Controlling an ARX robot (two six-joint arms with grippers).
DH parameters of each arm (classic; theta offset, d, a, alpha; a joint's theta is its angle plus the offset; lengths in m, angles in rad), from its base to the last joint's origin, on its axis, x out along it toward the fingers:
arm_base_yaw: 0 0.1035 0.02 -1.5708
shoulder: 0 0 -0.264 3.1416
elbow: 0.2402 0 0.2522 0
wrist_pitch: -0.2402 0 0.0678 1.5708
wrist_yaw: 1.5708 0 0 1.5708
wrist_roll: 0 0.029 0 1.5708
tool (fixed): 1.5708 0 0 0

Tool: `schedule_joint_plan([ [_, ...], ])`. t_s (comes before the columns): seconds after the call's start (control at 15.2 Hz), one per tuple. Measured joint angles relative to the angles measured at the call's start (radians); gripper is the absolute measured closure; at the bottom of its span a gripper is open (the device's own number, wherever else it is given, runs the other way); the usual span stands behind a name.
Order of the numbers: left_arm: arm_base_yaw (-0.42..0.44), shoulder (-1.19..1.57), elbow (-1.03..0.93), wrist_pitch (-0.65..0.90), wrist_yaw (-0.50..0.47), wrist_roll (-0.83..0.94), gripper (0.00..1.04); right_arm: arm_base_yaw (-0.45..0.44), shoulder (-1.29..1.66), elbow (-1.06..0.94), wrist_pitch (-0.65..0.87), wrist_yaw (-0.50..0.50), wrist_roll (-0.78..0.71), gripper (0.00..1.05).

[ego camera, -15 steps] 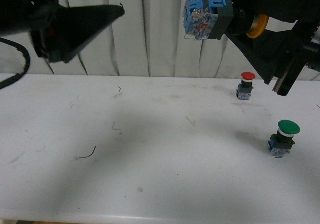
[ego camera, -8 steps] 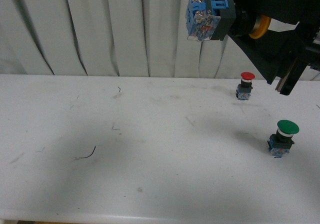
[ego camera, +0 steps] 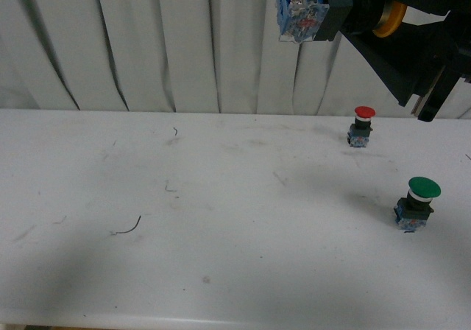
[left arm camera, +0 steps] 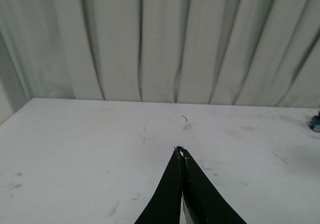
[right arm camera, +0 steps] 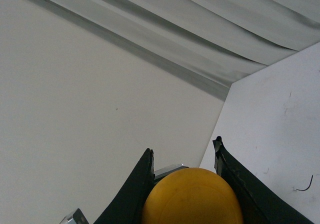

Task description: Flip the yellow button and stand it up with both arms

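Front view first: the right gripper (ego camera: 366,17) has the yellow button (ego camera: 324,9) up in the air, way above the tabletop (ego camera: 235,271). It's at the top of the picture, in front of the pleated white curtain (ego camera: 147,43). The button is lying sideways, with the blue base pointing toward the robot's left and the jaws clamped on its cap end. You can just see a bit of yellow between the black parts.

Down on the tabletop, a red-capped switch (ego camera: 362,126) stands upright near the far edge, over on the right. A green-capped switch (ego camera: 418,203) stands upright too, closer to the front edge and near the right edge, well apart from the red one. A little dark curl of wire (ego camera: 129,227) lies left of the middle.

Left wrist view: the left gripper (left arm camera: 180,153) hangs above the tabletop with its jaws pinched fully together, tips touching.

Right wrist view: the round yellow cap sits right between the two black jaws, and both press against its sides. Behind them you get the curtain and a slice of tabletop.
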Motion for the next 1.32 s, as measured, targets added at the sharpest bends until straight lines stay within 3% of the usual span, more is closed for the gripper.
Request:
schedule_joint_plan([
  [0.13,0.076,-0.060,-0.030,-0.034,0.043,0.000,1.03,0.000,0.000,0.000,0.000,0.001,-0.006,0.71],
  [0.53,0.068,-0.196,-0.064,-0.130,0.058,0.000,1.03,0.006,0.000,0.000,0.000,0.001,-0.008,0.71],
  [0.59,0.068,-0.206,-0.095,-0.089,0.058,0.000,1.03,0.006,0.000,0.000,0.000,0.001,-0.011,0.71],
  [1.32,0.068,-0.422,-0.097,-0.315,0.058,0.000,1.03,0.006,0.001,0.000,0.000,0.000,-0.031,0.71],
])
